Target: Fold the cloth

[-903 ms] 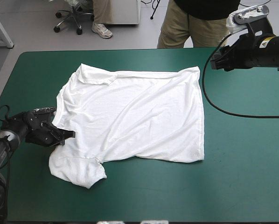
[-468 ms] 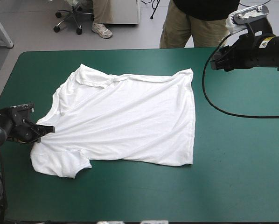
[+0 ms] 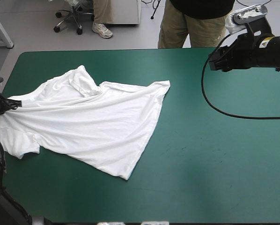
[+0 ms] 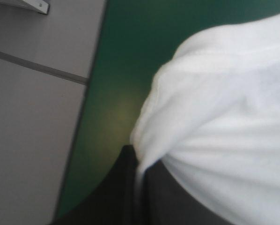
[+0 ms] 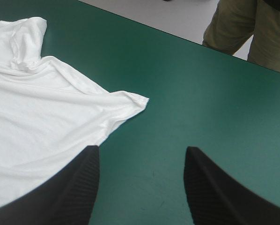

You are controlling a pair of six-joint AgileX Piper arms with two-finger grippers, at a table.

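Your left gripper [image 4: 138, 180] pinches the T-shirt [image 3: 88, 126], stretched limp across the table's [image 3: 224, 164] left half, fingers all but closed on it; your right gripper [image 5: 142, 152] hangs spread, empty; light, soft cloth likely sags; grasp hems, corners.

Your T-shirt [image 3: 93, 122] is white and short-sleeved, and it lies on the left half of the table [image 3: 215, 154], mostly flat but skewed. One side comes to a point at the table's left edge, nipped in the left gripper [image 4: 139, 164], and long creases fan out from there. One sleeve lies flat near the left edge. There's a bunched fold on the far side. The hem runs diagonally, one corner far, one near.
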